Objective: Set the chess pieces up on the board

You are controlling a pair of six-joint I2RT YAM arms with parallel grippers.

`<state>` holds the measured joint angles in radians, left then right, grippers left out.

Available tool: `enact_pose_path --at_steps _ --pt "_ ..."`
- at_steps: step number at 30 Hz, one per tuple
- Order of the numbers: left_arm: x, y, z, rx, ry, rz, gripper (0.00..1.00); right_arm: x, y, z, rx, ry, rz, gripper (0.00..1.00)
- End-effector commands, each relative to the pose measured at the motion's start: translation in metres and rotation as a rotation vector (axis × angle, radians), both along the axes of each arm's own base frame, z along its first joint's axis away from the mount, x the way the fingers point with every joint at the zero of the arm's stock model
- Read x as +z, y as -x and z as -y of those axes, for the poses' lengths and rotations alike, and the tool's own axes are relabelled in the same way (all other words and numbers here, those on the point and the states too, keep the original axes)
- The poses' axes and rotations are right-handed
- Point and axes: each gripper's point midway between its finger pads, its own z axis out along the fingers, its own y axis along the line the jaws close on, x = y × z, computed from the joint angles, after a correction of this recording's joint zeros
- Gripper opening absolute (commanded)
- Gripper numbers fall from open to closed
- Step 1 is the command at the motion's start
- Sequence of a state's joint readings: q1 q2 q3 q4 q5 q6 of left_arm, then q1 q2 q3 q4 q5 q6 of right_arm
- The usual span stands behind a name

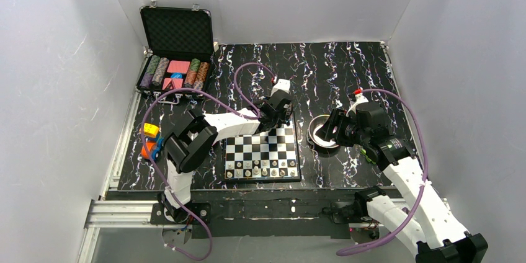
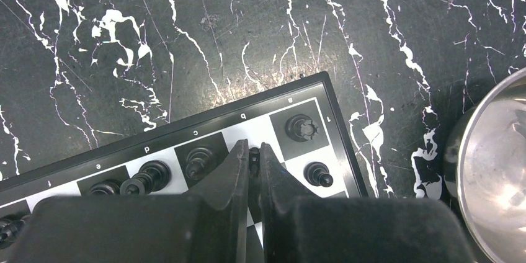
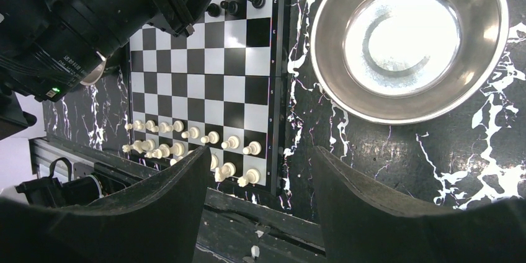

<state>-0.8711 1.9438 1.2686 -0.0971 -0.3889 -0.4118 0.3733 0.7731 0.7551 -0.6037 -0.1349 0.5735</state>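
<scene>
The board (image 1: pixel 260 148) lies at the table's near middle. Pale chess pieces (image 1: pixel 260 167) fill its two near rows, also seen in the right wrist view as pale pieces (image 3: pixel 186 136). Black pieces (image 2: pixel 198 162) stand along the far row, with a rook (image 2: pixel 302 128) in the corner and a pawn (image 2: pixel 317 173) beside it. My left gripper (image 2: pixel 253 152) is shut on a small black piece (image 2: pixel 254 156) over the square next to that rook, and shows from above as the left gripper (image 1: pixel 277 120). My right gripper (image 3: pixel 260 150) hangs open and empty near the board's right edge (image 3: pixel 273 89).
An empty steel bowl (image 3: pixel 347 98) sits right of the board, under the right gripper (image 1: pixel 332 128). An open black case of poker chips (image 1: pixel 177 67) stands at the back left. Small coloured toys (image 1: pixel 151 139) lie at the left edge. White walls enclose the table.
</scene>
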Motion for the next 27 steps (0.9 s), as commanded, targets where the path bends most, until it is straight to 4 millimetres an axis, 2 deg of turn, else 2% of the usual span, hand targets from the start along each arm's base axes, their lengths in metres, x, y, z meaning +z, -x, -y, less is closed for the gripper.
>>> enact_pose_path --at_steps 1,21,27 --pt "0.0154 -0.0091 0.0044 0.01 0.012 0.047 0.03 0.0054 -0.0022 -0.0015 0.006 -0.015 0.027 0.68" --pt "0.0086 -0.0135 0.0052 0.009 -0.015 0.048 0.07 0.0037 0.0009 -0.0006 0.01 -0.012 0.019 0.68" --pt "0.0094 -0.0122 0.0044 0.007 -0.019 0.049 0.18 0.0034 0.0015 -0.0016 0.014 -0.018 0.017 0.68"
